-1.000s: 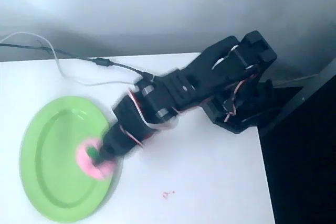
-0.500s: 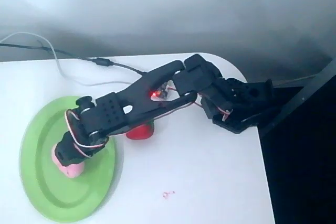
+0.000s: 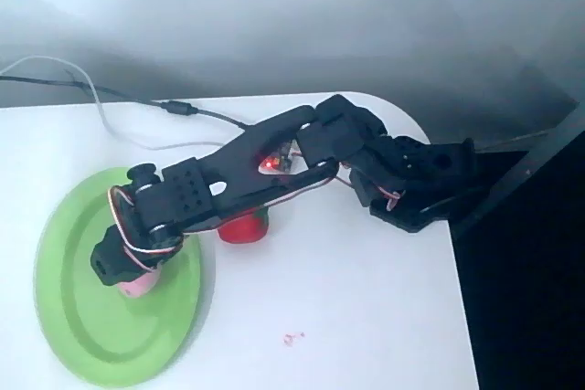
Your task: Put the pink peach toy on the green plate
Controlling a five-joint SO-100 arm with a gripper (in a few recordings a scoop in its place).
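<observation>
In the overhead view the gripper [image 3: 126, 273] covers most of the one pink peach toy [image 3: 139, 288], which lies on the single green plate [image 3: 73, 317]; the fingers are hidden, so I cannot tell whether they grasp it or have let go. One red toy [image 3: 241, 229] sits half hidden under the arm on the white surface [image 3: 347, 317], just beside the plate's rim.

Black arm [image 3: 238, 175] stretched left, wrist bent down; jaws hidden beneath.

The green plate [image 3: 64, 317] looks like smooth plastic with a slight sheen. The surface [image 3: 366, 317] is plain matt white, and the arm [image 3: 238, 171] is matt black plastic.
</observation>
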